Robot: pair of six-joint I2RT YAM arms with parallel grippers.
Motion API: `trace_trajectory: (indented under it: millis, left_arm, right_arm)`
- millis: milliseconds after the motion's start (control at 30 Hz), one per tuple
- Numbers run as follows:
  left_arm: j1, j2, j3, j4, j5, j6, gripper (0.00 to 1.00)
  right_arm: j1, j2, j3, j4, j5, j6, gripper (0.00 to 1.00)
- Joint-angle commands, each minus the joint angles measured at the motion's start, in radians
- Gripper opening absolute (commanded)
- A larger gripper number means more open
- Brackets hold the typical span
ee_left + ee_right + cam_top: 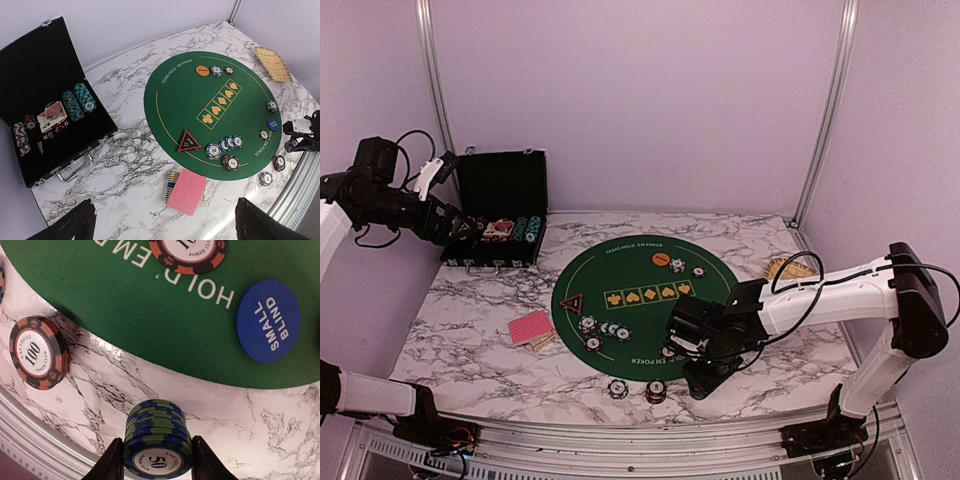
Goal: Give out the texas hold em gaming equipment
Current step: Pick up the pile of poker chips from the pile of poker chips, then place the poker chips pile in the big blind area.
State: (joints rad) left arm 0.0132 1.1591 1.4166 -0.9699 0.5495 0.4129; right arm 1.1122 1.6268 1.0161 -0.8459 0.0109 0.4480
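My right gripper [157,460] is shut on a short stack of blue-and-green "50" poker chips [158,440], one finger pressed to each side, on the marble just off the green mat's [640,300] near edge. In the top view that gripper [696,384] hides the stack. A black-red "100" stack [38,352] stands to its left, and the blue small-blind button [268,321] lies on the mat. My left gripper [172,225] is open and holds nothing, high up at the back left, near the open chip case. The triangle marker [189,141] and orange button [202,71] lie on the mat.
The open black chip case [500,215] stands at the back left with chips and cards inside. A tan slatted wooden piece [790,268] lies at the mat's right. More chip stacks [603,329] sit on the mat, and two stacks [618,389] near the table's front rail.
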Motion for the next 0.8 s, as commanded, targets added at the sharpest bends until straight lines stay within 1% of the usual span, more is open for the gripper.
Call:
trace_trajectory:
  millis: [0, 200, 433, 600, 767]
  left_arm:
    - [-0.004, -0.005, 0.009, -0.022, 0.007, 0.012, 0.99]
    - [-0.004, -0.005, 0.006, -0.023, 0.012, 0.010, 0.99]
    - [-0.005, -0.013, 0.002, -0.022, 0.011, 0.013, 0.99]
    - [-0.004, -0.009, 0.000, -0.022, 0.019, 0.013, 0.99]
    - [-0.004, -0.011, -0.009, -0.023, 0.017, 0.013, 0.99]
  right_arm:
    - [0.005, -0.015, 0.035, -0.025, 0.033, -0.003, 0.41]
    - [0.005, -0.025, 0.063, -0.060, 0.046, -0.009, 0.40]
    - [-0.005, -0.023, 0.149, -0.129, 0.096, -0.034, 0.39]
    - [-0.092, -0.003, 0.246, -0.148, 0.139, -0.089, 0.38]
    - [-0.228, 0.068, 0.385, -0.107, 0.187, -0.165, 0.35]
